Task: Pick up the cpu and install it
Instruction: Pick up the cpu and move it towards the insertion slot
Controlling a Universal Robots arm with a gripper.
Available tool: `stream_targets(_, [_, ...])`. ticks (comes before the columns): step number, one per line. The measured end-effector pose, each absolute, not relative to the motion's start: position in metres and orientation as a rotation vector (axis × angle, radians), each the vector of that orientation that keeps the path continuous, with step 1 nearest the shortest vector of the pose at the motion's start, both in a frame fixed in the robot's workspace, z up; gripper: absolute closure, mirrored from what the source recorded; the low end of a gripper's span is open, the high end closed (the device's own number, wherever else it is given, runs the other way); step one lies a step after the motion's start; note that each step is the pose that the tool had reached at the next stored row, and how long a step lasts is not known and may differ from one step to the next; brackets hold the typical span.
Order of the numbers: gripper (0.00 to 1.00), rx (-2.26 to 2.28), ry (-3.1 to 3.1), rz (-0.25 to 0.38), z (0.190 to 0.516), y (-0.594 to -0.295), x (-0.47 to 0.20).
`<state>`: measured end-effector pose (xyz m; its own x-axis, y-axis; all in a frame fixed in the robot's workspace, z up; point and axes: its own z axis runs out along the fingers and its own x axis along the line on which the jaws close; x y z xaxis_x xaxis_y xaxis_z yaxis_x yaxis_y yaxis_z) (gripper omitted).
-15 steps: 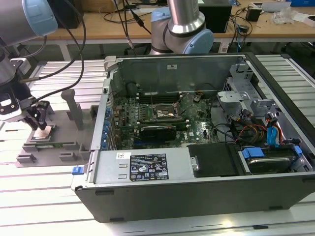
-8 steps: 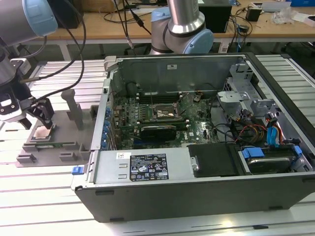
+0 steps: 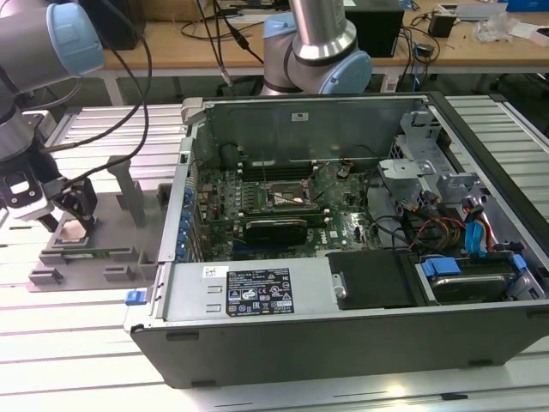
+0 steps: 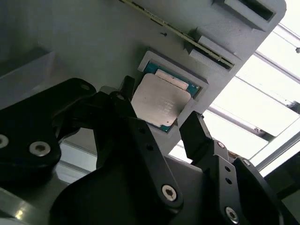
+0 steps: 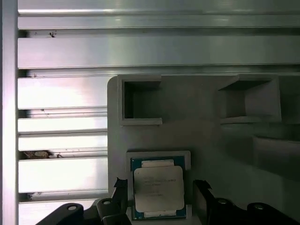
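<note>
Gripper (image 5: 159, 193) low over the grey tray (image 5: 201, 140), jaws spread wide and holding nothing. One black finger stands on each side of the cpu (image 5: 158, 190), and both fingers (image 5: 202, 194) sit just outside the raised rim of its recess. In both wrist views a narrow gap shows between each tip and the chip; no contact seen.

The cpu lies flat in the square recess (image 5: 187, 157) near the tray's edge. Silver-grey lid up, green board edge showing around it. It looks level and fully seated in the pocket.

Beyond the chip on the same tray: two open box-shaped pockets (image 5: 140, 101), side by side, in the first wrist view. The second wrist view shows a long slot with a thin board edge in it (image 4: 197, 44).

The tray rests on a table (image 3: 77, 335) of aluminium slats, at the exterior view's left. The gripper hangs over the tray's left end there.

To the exterior view's right, just beside the tray: an open computer case (image 3: 343, 339) lying on its side. Inside are the green motherboard (image 3: 347, 225), a square metal-rimmed socket (image 3: 287, 197) near its middle, and coloured cables (image 3: 446, 230) with a blue-tabbed drive bay (image 3: 463, 268) at the far right.

Behind the case: the arm's base (image 3: 317, 47). Farther back is a wooden workbench (image 3: 171, 39) with cables and boxes.
</note>
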<state>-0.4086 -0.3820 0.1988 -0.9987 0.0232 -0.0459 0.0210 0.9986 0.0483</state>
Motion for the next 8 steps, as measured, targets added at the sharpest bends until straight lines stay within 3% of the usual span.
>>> stream_targets(8, [0.34,-0.062,3.096,0.081,0.188,-0.382,-0.409])
